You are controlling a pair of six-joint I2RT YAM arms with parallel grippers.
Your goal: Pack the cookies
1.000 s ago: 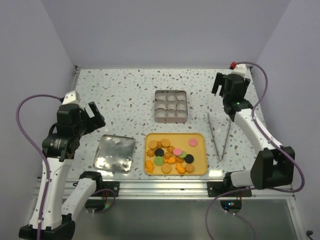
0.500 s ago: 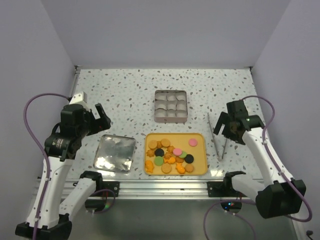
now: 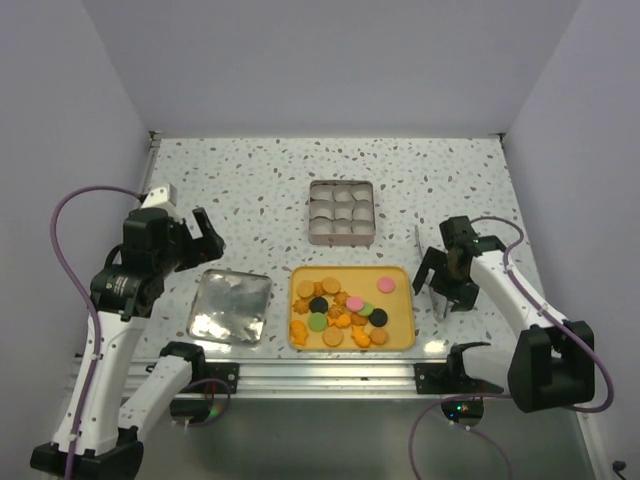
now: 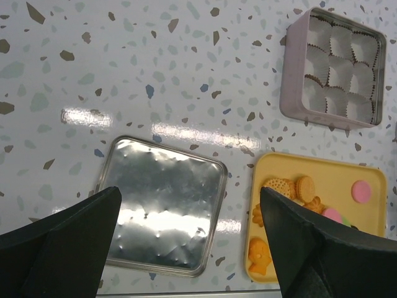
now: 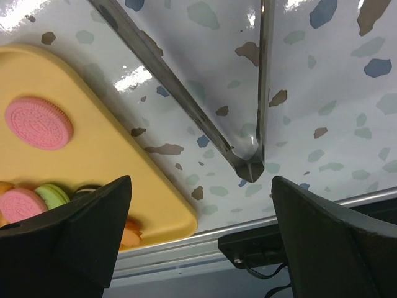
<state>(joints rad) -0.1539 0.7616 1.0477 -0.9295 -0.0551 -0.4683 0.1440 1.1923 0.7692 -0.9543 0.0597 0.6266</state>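
Wide open and empty, my right gripper (image 3: 445, 285) hangs over the tongs (image 5: 180, 96) at lower right (left gripper (image 3: 197, 232) likewise open, holding nothing), so next, I judge, I must close on them to lift the cookies (image 3: 340, 308) off the yellow tray (image 3: 400, 325), bottom centre.

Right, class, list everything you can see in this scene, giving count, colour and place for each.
cookies: many, mostly orange with some black, green and pink, on the tray
tray: one, yellow, near middle
tin: one, square, dusty pink, beyond the tray
paper cups: nine, white, inside the tin
lid: one, silver, left of the tray
tongs: one, metal, right of the tray
table: one, white, speckled
left gripper: open, above the lid's far edge
right gripper: open, over the tongs
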